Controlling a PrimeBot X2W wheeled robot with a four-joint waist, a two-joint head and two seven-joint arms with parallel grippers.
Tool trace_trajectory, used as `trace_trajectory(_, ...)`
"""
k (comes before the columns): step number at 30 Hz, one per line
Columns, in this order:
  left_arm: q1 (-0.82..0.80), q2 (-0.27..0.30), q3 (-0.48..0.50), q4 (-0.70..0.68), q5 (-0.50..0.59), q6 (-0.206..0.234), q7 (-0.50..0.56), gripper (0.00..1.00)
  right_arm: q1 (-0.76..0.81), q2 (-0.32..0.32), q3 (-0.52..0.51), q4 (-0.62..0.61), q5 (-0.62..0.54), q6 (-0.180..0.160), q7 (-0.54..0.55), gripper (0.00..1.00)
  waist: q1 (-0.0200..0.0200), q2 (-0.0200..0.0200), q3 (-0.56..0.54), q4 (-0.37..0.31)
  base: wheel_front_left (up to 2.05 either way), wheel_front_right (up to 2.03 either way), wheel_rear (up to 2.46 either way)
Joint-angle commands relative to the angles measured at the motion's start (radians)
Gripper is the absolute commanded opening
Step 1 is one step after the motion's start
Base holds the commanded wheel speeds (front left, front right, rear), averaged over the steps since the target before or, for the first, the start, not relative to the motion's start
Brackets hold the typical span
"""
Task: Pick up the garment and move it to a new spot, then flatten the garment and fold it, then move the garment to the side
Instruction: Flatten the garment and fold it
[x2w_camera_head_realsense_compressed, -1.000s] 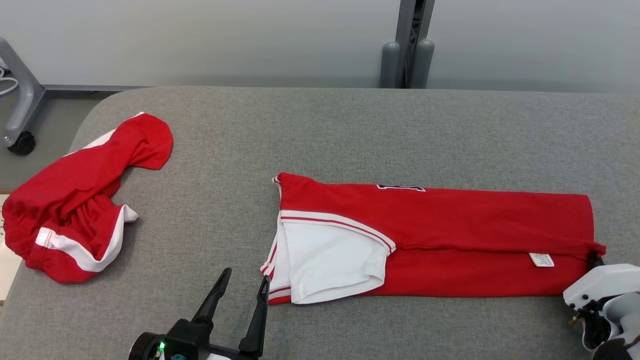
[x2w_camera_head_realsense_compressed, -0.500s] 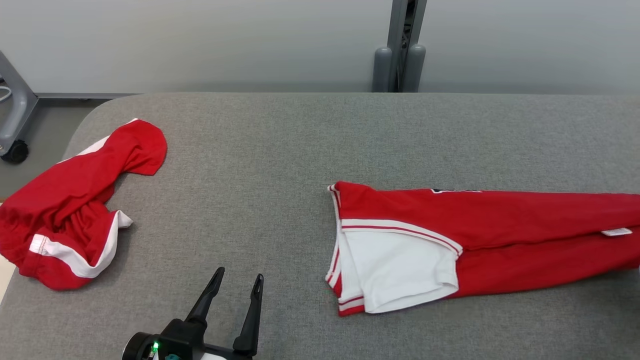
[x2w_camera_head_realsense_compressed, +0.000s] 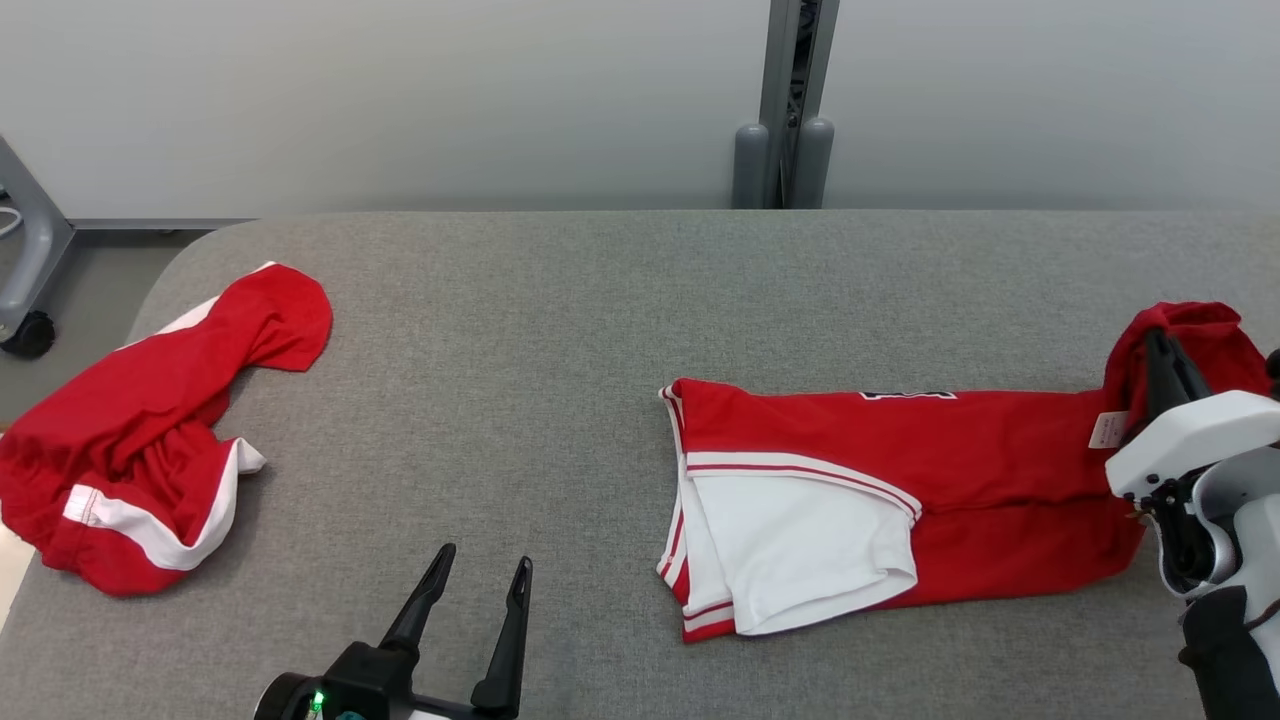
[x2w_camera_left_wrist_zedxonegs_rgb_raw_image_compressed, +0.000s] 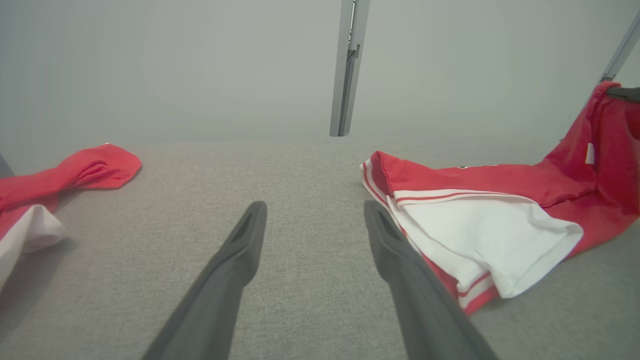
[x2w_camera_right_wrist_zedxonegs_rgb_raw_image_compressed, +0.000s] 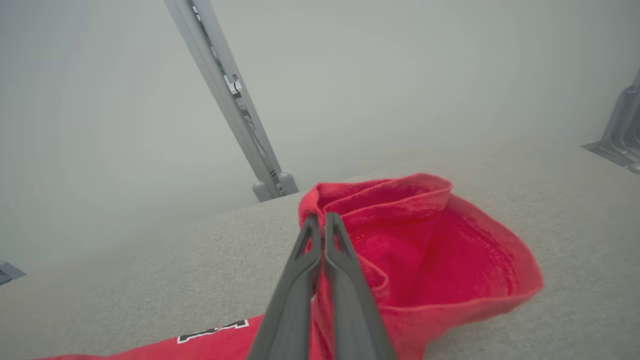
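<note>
Fingers of the right gripper (x2w_camera_right_wrist_zedxonegs_rgb_raw_image_compressed: 320, 220) clench the garment (x2w_camera_head_realsense_compressed: 900, 450) by its raised right end; its length runs leftward toward the spread, empty left gripper (x2w_camera_head_realsense_compressed: 487, 556).

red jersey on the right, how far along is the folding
Done: the red jersey lies on the grey table folded lengthwise into a strip, white sleeve on top. In hand: the right gripper is shut on its raised right end; the left gripper is open, holding nothing. Left: the crosswise fold, then moving it aside.
</note>
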Motion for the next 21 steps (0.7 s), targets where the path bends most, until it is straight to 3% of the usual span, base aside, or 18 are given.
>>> trace_trajectory(1, 0.003, 0.0, 0.001, 0.002, -0.003, -0.004, -0.004, 1.0, 0.029, -0.001, 0.023, -0.044, 0.019, 0.0, 0.014, 0.0, 0.0, 0.0, -0.01, 0.009, 0.0, 0.0, 0.0)
trace_trajectory(13, 0.014, -0.003, 0.009, 0.015, -0.007, -0.015, -0.004, 1.0, 0.28, 0.071, 0.155, -0.561, 0.068, 0.0, 0.225, 0.0, 0.0, 0.0, -0.045, 0.096, 0.0, 0.0, 0.0)
trace_trajectory(21, 0.009, -0.009, -0.002, 0.031, -0.017, -0.023, -0.004, 1.0, 0.367, 0.129, 0.201, -0.69, 0.033, 0.0, 0.351, 0.0, 0.0, 0.0, -0.052, 0.165, 0.0, 0.0, 0.0)
